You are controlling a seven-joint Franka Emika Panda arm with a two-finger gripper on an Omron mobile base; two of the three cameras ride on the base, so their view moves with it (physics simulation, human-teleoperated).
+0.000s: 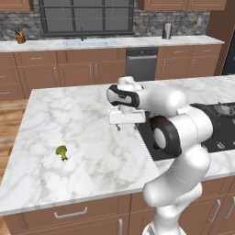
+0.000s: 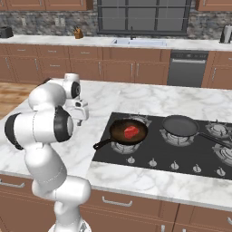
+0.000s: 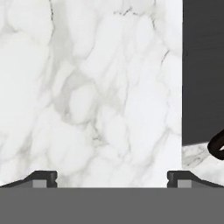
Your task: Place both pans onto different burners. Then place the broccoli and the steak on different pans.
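Note:
The rust-brown pan [image 2: 122,132] sits on the front-left burner of the cooktop [image 2: 190,156], with the red steak [image 2: 132,132] inside it. The near-black pan [image 2: 180,125] rests on the burner behind and to its right. The broccoli [image 1: 61,152] lies on the marble island [image 1: 92,151], well to the left. My gripper [image 1: 120,125] hangs over the marble just left of the cooktop, pointing down, open and empty. In the hand view my gripper [image 3: 111,179] has bare marble between its fingertips [image 3: 43,178]; the cooktop's edge [image 3: 203,65] and the tip of the brown pan's handle [image 3: 217,146] lie at the right.
Two uncovered burners [image 2: 219,129] stand at the cooktop's right end. A row of small knobs [image 2: 174,165] runs along its front. Beyond the island is a back counter with a sink [image 1: 89,42] and a dishwasher [image 1: 141,62].

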